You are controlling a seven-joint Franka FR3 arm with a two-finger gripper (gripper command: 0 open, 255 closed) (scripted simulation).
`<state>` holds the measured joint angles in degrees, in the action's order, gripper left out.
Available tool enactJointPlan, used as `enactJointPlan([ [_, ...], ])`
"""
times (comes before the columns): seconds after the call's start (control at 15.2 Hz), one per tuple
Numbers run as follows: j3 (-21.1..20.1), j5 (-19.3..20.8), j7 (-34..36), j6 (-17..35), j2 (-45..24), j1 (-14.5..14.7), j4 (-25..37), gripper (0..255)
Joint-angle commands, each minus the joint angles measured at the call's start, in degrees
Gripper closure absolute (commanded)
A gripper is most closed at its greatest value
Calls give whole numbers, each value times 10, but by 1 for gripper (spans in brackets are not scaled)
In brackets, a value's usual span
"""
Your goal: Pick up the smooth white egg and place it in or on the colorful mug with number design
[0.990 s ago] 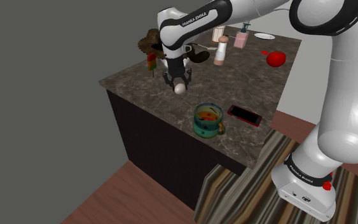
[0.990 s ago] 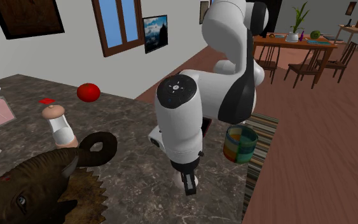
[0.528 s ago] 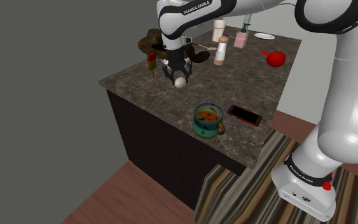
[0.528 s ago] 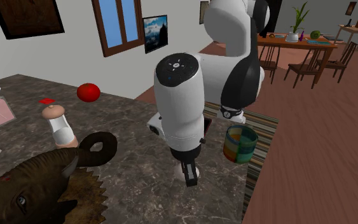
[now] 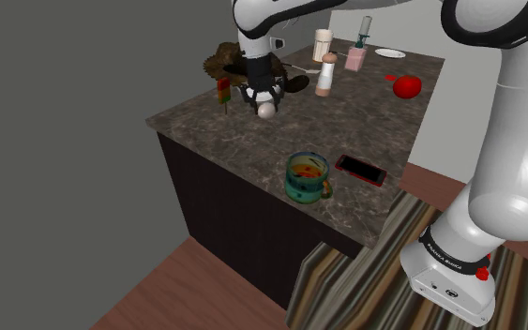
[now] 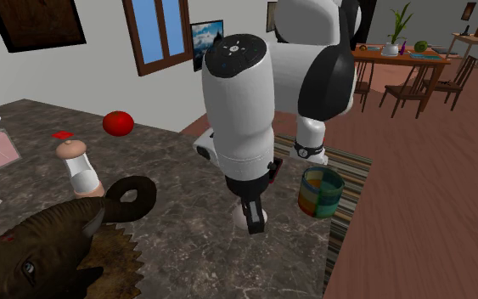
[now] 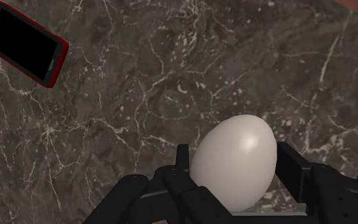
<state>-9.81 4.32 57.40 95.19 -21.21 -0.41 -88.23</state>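
pinching a smooth egg (image 7: 233,162) between two black fingers (image 7: 301,175), one on each side. fat at one end and a bit pointy at the other. pale white all over, with a soft grey shade low down and a little shine on top. no spots or marks on it.

held up in the air by the gripper (image 5: 266,105), above the dark stone table (image 5: 205,127) and not touching it. in the shoulder view, up over the far left part of the table, near a small red and green thing (image 5: 222,91) and a brown animal head with horns (image 6: 50,238).

well apart from the mug (image 5: 307,177), down at the near edge of the table. round and open on top, that mug, painted in green, blue, orange and yellow, standing upright.

just beside the mug, on the shoulder view's right, a red phone (image 5: 360,170) with a black screen, lying flat.

farther back on the table, a white grinder (image 5: 325,75), a pink bottle (image 5: 355,58) and a red round thing (image 5: 406,86).

below the table, a stripy rug (image 5: 365,281) on a brown wood floor (image 5: 215,281).
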Motion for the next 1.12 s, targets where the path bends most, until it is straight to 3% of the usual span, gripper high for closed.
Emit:
enactJointPlan([
  [0.0, -1, -1, 0, -16, 2, 1, 13, 255],
  [0.86, -2, -1, -3, -111, 4, 4, 107, 255],
  [1.06, -9, -15, 8, -81, 80, 5, 2, 255],
])
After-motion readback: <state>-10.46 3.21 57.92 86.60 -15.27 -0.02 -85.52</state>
